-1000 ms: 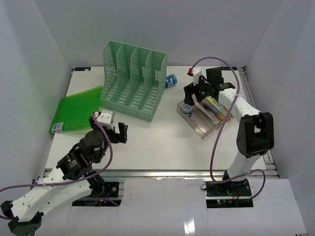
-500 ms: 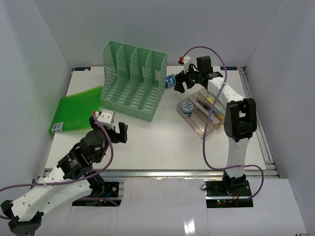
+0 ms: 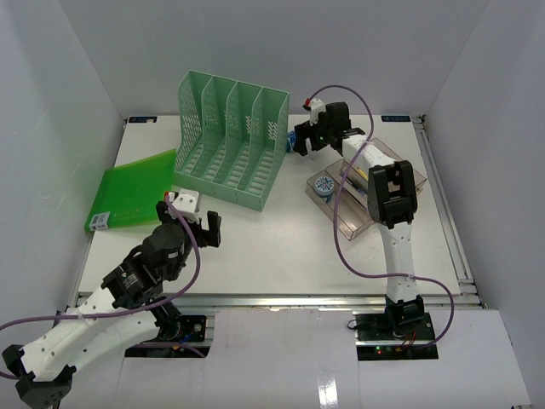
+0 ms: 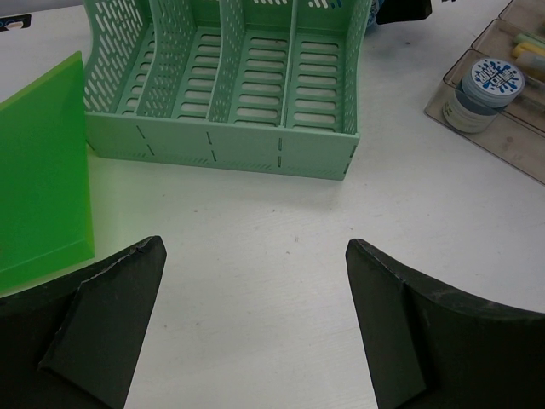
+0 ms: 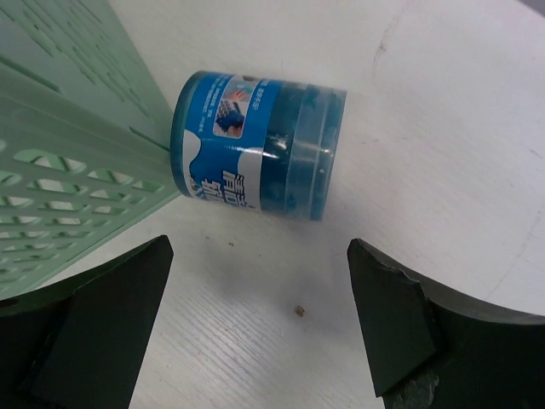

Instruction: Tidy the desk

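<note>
the right gripper stood wide open and empty, its fingertips just short of a blue jar, not touching it. the jar lay on its side, one end against the wall of the green file rack. one second earlier this gripper was over the clear tiered tray, at a round tin with a blue-and-white lid; the tin now sat uncovered at the tray's left corner. the left gripper was fully open and empty, above the desk in front of the rack, and had barely shifted. the desk lay beneath all items, its rail at the near edge. in the top view the right gripper hid most of the jar. the left wrist view cut off the green folder. the jar's blue-and-white label carried a picture and print, not legible. the folder's corner label was unreadable.
</note>
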Robot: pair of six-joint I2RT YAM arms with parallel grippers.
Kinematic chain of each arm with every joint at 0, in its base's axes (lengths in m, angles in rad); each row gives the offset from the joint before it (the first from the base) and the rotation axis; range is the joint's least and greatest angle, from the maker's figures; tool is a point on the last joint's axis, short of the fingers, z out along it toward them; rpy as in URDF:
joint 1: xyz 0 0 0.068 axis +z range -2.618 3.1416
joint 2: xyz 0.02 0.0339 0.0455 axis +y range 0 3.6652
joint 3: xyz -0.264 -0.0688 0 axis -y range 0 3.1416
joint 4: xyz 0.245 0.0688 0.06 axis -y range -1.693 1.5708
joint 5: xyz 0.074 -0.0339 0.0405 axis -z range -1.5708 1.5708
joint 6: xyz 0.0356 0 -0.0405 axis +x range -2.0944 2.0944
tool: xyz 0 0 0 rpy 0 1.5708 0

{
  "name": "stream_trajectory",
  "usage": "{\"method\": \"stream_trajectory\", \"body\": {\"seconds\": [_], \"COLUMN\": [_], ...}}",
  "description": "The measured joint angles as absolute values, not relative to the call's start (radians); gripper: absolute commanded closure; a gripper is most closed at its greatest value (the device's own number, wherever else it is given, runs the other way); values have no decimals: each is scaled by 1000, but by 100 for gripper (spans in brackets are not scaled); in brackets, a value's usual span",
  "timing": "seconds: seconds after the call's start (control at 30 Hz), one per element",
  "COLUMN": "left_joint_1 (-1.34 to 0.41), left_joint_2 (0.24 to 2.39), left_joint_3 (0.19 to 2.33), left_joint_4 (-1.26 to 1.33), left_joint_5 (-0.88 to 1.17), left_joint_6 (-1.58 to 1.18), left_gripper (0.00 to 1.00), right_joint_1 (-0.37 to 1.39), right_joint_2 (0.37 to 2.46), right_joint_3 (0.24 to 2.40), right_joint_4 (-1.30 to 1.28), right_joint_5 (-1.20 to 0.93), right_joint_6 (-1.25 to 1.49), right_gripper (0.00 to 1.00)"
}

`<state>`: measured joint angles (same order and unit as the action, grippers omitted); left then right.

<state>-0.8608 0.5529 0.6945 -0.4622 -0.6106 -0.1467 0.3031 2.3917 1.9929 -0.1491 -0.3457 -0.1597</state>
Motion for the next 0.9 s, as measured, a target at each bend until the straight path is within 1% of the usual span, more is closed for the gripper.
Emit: {"method": "stream_trajectory", "body": {"seconds": [0.3, 0.53, 0.77, 0.9], "left_joint_1": [-859, -859, -859, -859], "left_joint_2": [569, 580, 582, 585], "left_joint_3": [694, 694, 694, 694], "left_joint_4": [-462, -461, -459, -455], "left_joint_5": [-611, -610, -610, -610], "left_joint_6": [-144, -139, -139, -139], "left_gripper": [2, 2, 2, 2], "right_joint_1": [306, 311, 319, 330], "right_joint_2": [2433, 2488, 2509, 2515], "right_joint_3": [2056, 2067, 2087, 2100], "right_joint_4": [-81, -75, -74, -73], "right_joint_5": [-380, -375, -354, -302], "right_joint_6": [-110, -86, -82, -73], "right_gripper": [10, 10, 10, 9]}}
